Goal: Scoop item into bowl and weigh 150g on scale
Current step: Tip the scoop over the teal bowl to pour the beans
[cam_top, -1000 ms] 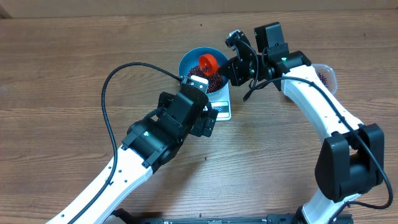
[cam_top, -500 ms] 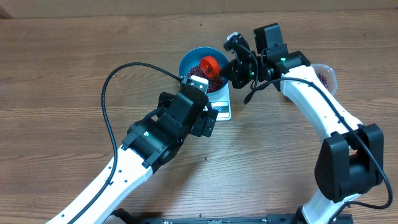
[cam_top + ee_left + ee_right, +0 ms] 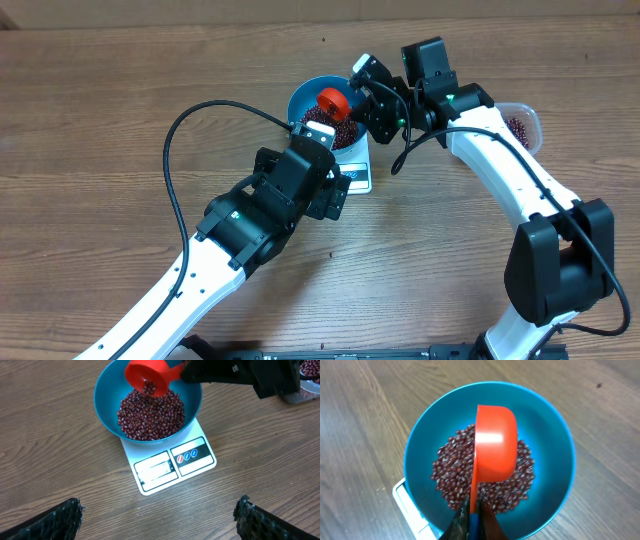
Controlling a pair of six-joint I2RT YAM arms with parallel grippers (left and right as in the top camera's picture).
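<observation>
The blue bowl (image 3: 300, 100) (image 3: 107, 395) (image 3: 547, 450) sits on the white scale (image 3: 357, 178) (image 3: 170, 465) (image 3: 402, 497). A heap of dark red-brown beans (image 3: 150, 417) (image 3: 450, 475) lies in it. My right gripper (image 3: 362, 100) (image 3: 475, 517) is shut on the handle of a red scoop (image 3: 333, 102) (image 3: 147, 377) (image 3: 494, 445). The scoop is over the bowl, tipped on its side, and beans are dropping from it. My left gripper (image 3: 335, 190) (image 3: 159, 512) is open and holds nothing. It hovers over the wood just in front of the scale.
A clear plastic tub (image 3: 520, 125) (image 3: 307, 370) holding more beans stands to the right of the bowl, behind the right arm. The left arm's black cable (image 3: 175, 150) loops over the table on the left.
The right wrist has rolled and shifted slightly left, tipping the red scoop further over the bowl. The left arm has stayed still.
</observation>
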